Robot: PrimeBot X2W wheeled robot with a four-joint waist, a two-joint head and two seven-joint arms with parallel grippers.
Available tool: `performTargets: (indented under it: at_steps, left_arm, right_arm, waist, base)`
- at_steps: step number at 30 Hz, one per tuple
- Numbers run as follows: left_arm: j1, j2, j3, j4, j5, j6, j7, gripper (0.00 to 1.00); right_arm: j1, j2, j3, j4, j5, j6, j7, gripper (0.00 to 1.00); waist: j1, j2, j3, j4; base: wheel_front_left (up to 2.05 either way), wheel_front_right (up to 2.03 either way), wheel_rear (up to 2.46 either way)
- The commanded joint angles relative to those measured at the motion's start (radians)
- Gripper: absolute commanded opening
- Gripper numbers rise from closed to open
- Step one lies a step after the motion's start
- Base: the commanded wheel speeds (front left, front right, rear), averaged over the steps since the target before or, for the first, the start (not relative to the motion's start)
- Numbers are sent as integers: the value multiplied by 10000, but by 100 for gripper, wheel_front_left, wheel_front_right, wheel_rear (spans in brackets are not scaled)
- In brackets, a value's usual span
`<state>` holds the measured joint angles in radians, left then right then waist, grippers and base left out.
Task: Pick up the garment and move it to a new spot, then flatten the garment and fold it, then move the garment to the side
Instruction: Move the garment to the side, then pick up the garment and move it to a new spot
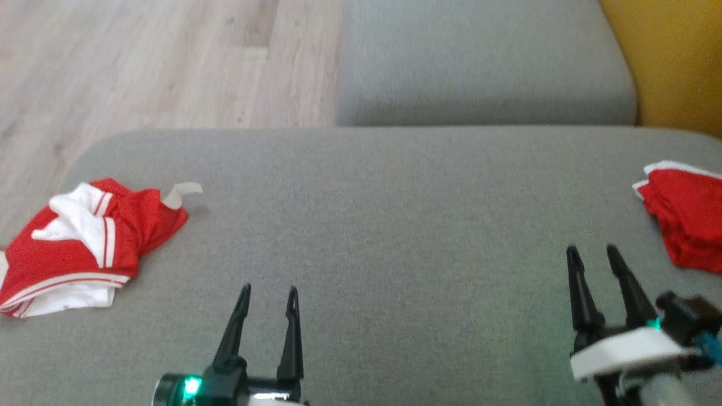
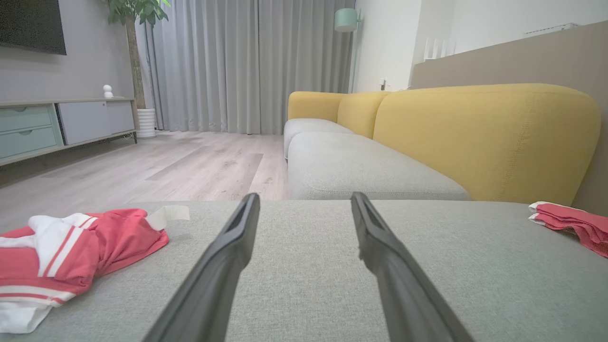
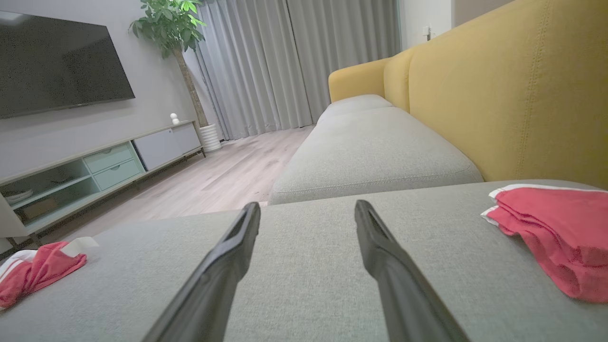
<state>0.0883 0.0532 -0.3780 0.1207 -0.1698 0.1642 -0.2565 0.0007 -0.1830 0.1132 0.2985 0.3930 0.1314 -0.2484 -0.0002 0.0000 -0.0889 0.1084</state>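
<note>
The seat cushion [image 1: 395, 225] is coarse-woven grey cloth, matt. At nine o'clock in the head view the crumpled garment [image 1: 84, 242] is smooth red-and-white cloth, and so is the folded garment [image 1: 688, 220] at three o'clock. The floor [image 1: 141, 62] at eleven o'clock is pale satin wood. The sofa back [image 3: 498, 95] is yellow stitched cloth. The left gripper [image 2: 304, 202] has dark, matt, plastic-looking fingers

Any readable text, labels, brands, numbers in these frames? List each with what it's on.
No text can be read in any view.
The white tag on the crumpled red-and-white garment: no print legible.
The folded red garment: no mark visible.
The TV screen: dark, no logo legible.
</note>
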Motion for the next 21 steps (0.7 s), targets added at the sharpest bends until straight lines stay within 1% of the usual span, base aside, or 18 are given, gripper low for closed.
performTargets:
  at_steps: [1, 4, 10, 13, 21]
  left_arm:
    - [-162, -30, 392, -344, 193, -43, -53, 100]
    - [104, -30, 455, -368, 392, -78, -53, 100]
    - [617, -30, 625, -464, 489, -240, -53, 100]
    - [835, -30, 740, -474, 526, -345, -53, 100]
    - [967, -30, 884, -435, 571, -453, -53, 100]
  right_arm:
    - [12, -7, 49, -502, -202, -7, -131, 100]
    - [676, 262, -122, -832, -616, -7, -131, 100]
    - [1543, 697, -198, -1100, -952, -7, -132, 100]
    - [1784, 788, -183, -1148, -1135, -7, -132, 100]
    - [2019, 910, -191, -1167, -1396, -7, -133, 100]
  waist:
    - [2, 0, -259, 49]
    - [2, 0, -405, 18]
    - [2, 0, -717, -63]
    - [2, 0, -796, -82]
    - [2, 0, -852, -118]
  base:
    - [0, 0, 0]
    - [0, 0, 0]
    - [0, 0, 0]
    - [0, 0, 0]
    - [0, 0, 0]
